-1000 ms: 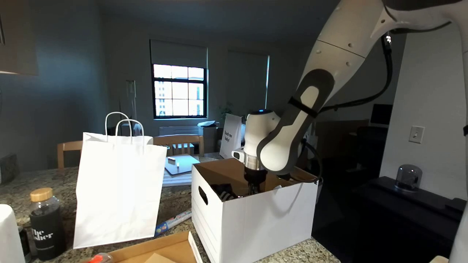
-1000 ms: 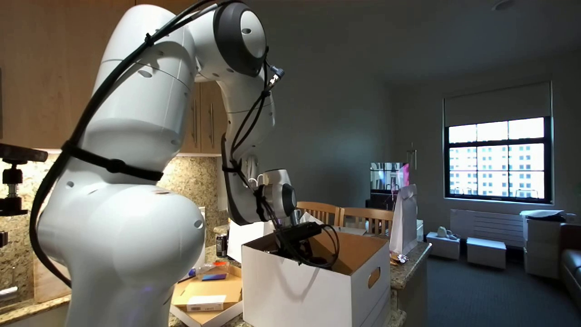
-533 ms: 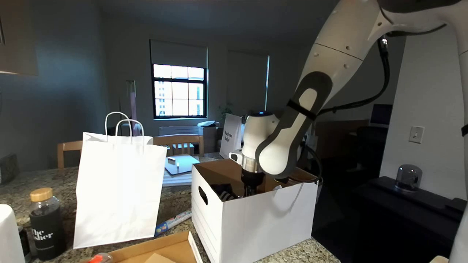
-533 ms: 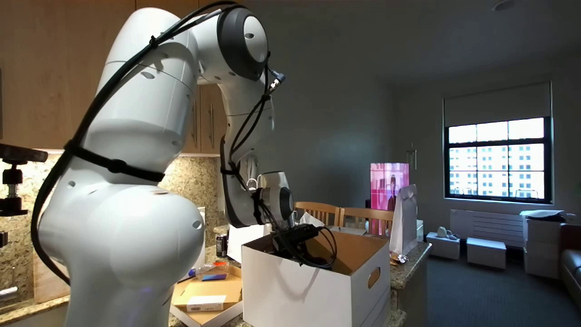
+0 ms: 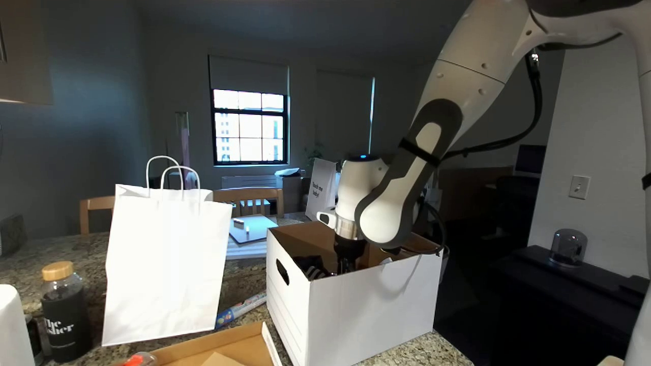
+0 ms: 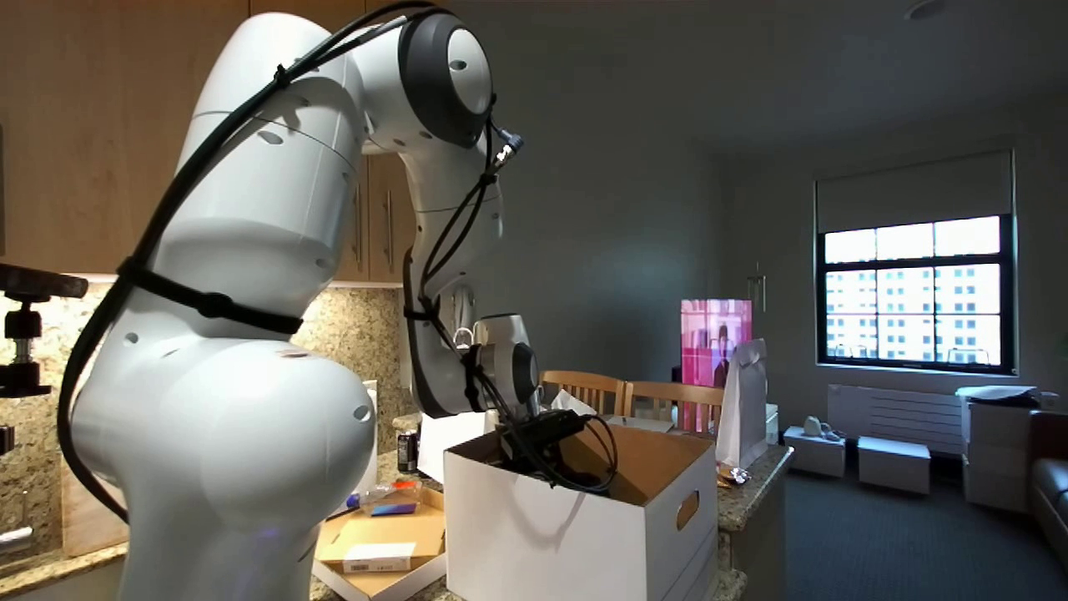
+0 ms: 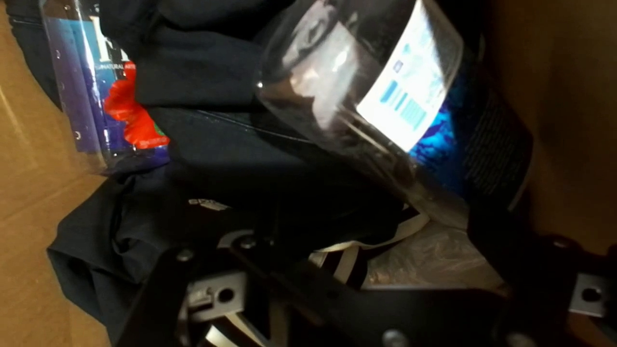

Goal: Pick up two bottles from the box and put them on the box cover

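The large white box (image 5: 376, 310) stands on the counter; it also shows in an exterior view (image 6: 546, 534). In the wrist view a clear bottle with a white barcode label (image 7: 332, 86) lies tilted on dark clothes. Another clear bottle with a purple label and red flower (image 7: 91, 91) lies at the left by the brown wall. My gripper (image 7: 378, 217) is down inside the box with its fingers wide apart. The right finger overlaps the lower side of the barcode bottle; contact cannot be told. The box cover (image 5: 239, 338) lies open side up beside the box, also in an exterior view (image 6: 421, 578).
Dark clothes (image 7: 202, 67) and striped cloth fill the box between its brown walls (image 7: 564, 96). The cover holds cardboard (image 6: 384, 534) and a clear item with red. A white paper bag (image 5: 168, 264), a wrapped tube (image 5: 244, 307) and a wooden-lidded flask (image 5: 63, 315) stand or lie nearby.
My arm and gripper have shifted a little, to the left in both exterior views. Over the last half second they are almost still.
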Tool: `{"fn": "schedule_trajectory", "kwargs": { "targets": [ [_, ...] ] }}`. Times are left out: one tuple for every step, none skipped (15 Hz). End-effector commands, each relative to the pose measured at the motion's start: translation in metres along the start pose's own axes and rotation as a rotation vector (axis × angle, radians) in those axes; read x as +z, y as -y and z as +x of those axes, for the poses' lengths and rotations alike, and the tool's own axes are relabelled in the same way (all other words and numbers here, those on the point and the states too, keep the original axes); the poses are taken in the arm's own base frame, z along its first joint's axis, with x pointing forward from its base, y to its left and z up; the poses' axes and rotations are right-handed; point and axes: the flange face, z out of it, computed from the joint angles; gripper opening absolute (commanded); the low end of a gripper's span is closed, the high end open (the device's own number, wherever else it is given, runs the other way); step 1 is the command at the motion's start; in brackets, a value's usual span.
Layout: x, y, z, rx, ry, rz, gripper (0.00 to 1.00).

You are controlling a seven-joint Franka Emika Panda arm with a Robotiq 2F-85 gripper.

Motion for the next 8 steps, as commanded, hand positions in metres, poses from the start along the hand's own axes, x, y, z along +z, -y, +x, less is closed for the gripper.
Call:
{"fn": "schedule_trajectory", "kwargs": {
  "targets": [
    [-0.0035, 0.0122, -0.0038, -0.052, -0.017, 0.007, 1.0],
    [-0.003, 0.0122, -0.0034, -0.059, -0.015, 0.008, 1.0],
    [-0.0029, 0.0119, -0.0025, -0.061, -0.015, 0.01, 1.0],
    [-0.0034, 0.0118, -0.0019, -0.065, -0.017, 0.009, 1.0],
    [-0.0041, 0.0122, -0.001, -0.069, -0.019, 0.007, 1.0],
    [-0.0042, 0.0127, -0.0001, -0.071, -0.021, 0.006, 1.0],
    [-0.0045, 0.0134, 0.001, -0.074, -0.022, 0.007, 1.0],
    [-0.0051, 0.0146, 0.003, -0.078, -0.027, 0.006, 1.0]
  ]
}}
